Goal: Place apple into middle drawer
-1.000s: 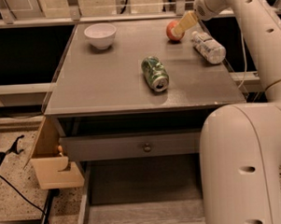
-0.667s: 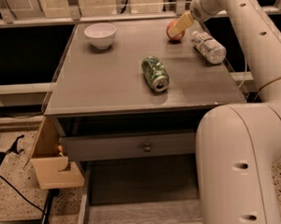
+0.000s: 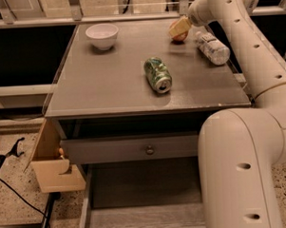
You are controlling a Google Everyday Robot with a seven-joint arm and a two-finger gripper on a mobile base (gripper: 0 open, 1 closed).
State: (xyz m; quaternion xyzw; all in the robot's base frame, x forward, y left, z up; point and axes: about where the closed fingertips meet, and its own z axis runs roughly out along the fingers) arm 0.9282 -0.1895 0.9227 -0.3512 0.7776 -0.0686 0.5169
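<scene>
My end effector (image 3: 179, 28) sits at the far right corner of the counter (image 3: 108, 84), right on top of the apple (image 3: 179, 37); whether it is apart or clamped on the fruit I cannot tell, since it covers most of it and only a red sliver shows beneath. The apple lies directly under me, just left of the plastic bottle (image 3: 212, 48) lying on its side; green can (image 3: 157, 75) mid-counter; white bowl (image 3: 102, 35) far left. Key relation: the middle drawer (image 3: 136, 187) stands open below the counter's near edge, under the knobbed drawer front (image 3: 147, 149) — so from the apple the target lies toward the camera and down, well apart; I judge the carry must clear the can and the counter edge before lowering.
</scene>
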